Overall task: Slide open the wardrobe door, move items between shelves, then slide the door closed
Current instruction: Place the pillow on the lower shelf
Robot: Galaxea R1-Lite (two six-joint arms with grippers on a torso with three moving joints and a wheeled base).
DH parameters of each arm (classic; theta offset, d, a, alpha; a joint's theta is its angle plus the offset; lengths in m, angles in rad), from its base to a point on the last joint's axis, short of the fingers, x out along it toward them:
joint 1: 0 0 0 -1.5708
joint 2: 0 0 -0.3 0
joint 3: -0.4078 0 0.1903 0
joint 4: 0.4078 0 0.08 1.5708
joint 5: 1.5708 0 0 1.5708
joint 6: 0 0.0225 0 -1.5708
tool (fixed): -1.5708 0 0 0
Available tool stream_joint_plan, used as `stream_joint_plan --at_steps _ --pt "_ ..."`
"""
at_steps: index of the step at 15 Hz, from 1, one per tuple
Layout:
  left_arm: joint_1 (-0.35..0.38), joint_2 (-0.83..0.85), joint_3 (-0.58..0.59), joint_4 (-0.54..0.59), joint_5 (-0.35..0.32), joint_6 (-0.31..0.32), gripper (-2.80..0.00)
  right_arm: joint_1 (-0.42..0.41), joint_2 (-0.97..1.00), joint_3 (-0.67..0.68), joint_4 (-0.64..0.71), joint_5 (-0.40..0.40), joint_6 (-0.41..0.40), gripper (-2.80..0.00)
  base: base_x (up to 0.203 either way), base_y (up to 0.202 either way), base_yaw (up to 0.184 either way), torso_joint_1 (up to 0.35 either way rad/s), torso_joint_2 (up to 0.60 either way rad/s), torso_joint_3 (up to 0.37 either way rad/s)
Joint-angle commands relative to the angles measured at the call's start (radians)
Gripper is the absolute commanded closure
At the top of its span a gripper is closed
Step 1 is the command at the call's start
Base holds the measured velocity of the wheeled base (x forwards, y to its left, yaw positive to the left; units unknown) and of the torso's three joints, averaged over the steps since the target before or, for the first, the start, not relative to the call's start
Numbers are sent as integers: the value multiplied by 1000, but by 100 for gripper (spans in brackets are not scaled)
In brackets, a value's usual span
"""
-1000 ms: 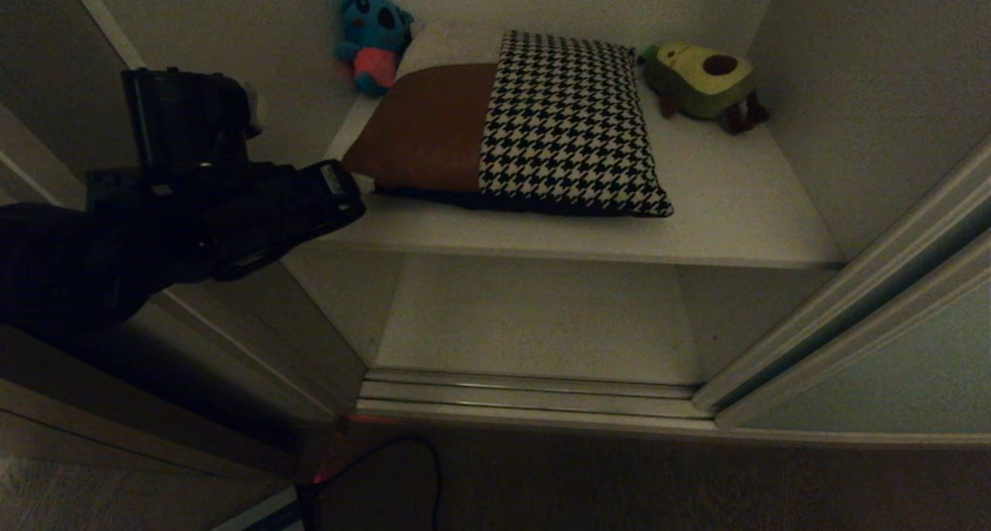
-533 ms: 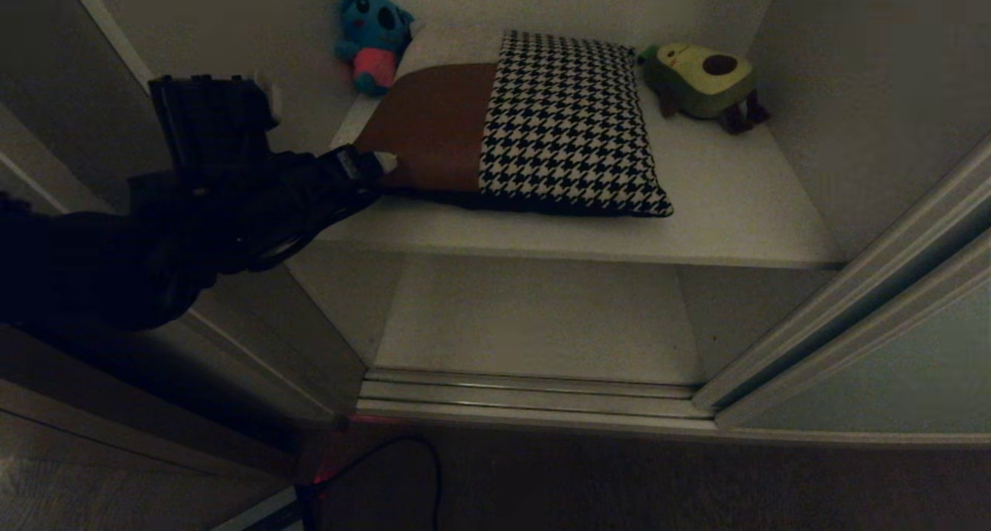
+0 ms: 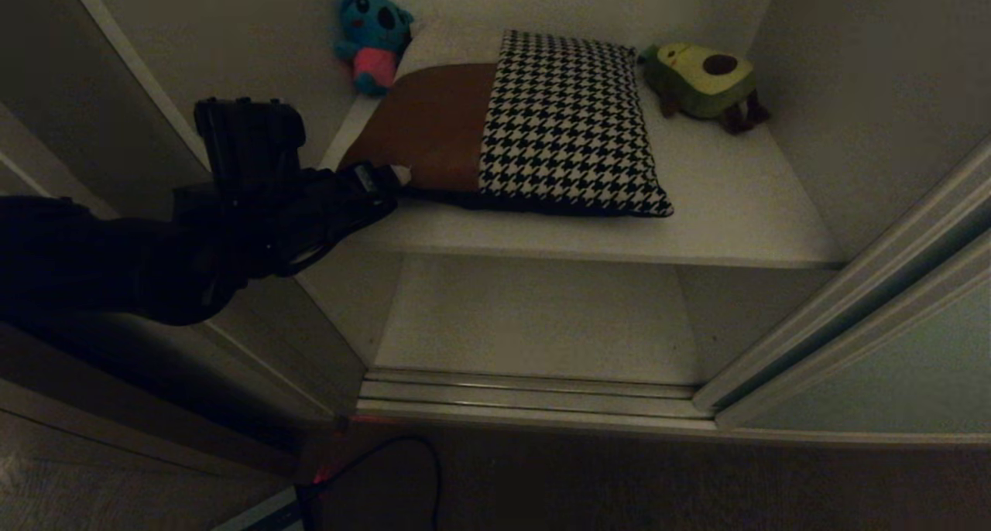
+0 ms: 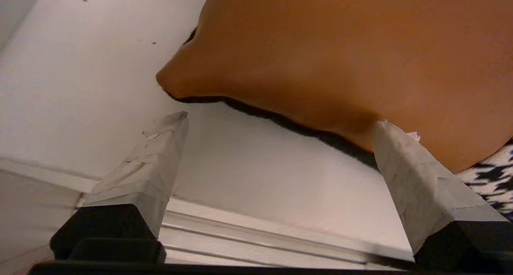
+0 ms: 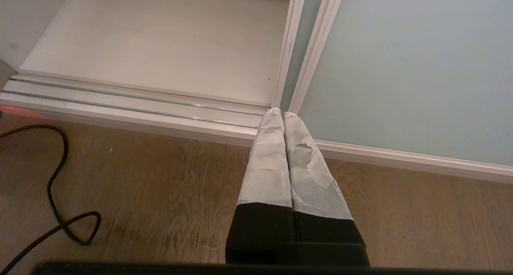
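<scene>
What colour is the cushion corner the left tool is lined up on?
Brown, with a black underside edge; the cushion corner shows best in the left wrist view.

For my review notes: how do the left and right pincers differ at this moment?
The left pincer is open at the cushion's brown corner on the upper shelf; the right pincer is shut, low over the floor by the door. Both have taped fingers.

Door: the sliding wardrobe door (image 3: 890, 361) is slid aside to the right, a pale grey-green panel in a thin off-white rim.
Cushion: the cushion (image 3: 534, 121) lies flat toward the upper shelf's left front corner, brown patch left, houndstooth right, black underside.
Shelves: the upper shelf (image 3: 735, 198) carries it; the lower shelf (image 3: 534, 322) is a white board beneath.
</scene>
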Motion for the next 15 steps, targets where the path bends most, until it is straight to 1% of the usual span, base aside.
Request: stream_joint_plan --at_steps 1,2,3,4,5,7,8,11,14,15 --pt "0 12 3 -34 1 0 -280 0 1 3 0 0 -1 0 0 0 0 0 0 0" --pt "0 18 7 -83 -2 4 -280 0 1 3 0 0 -1 0 0 0 0 0 0 0" --pt "0 29 11 -139 -23 10 -280 0 1 3 0 0 -1 0 0 0 0 0 0 0" --pt "0 34 28 -197 -61 35 -280 0 1 3 0 0 -1 0 0 0 0 0 0 0" --pt "0 34 51 -246 -92 75 -280 0 0 3 0 0 -1 0 0 0 0 0 0 0" --pt "-8 31 91 -352 -144 140 -280 0 0 3 0 0 -2 0 0 0 0 0 0 0" --pt "-14 43 94 -368 -156 150 -280 0 1 3 0 0 -1 0 0 0 0 0 0 0" --pt "-26 83 93 -384 -156 154 -280 0 1 3 0 0 -1 0 0 0 0 0 0 0" --pt "-25 133 48 -421 -153 164 -280 0 0 3 0 0 -1 0 0 0 0 0 0 0" --pt "-25 137 30 -422 -153 168 0 0 1 3 0 0 -1 0 0 0 0 0 0 0"
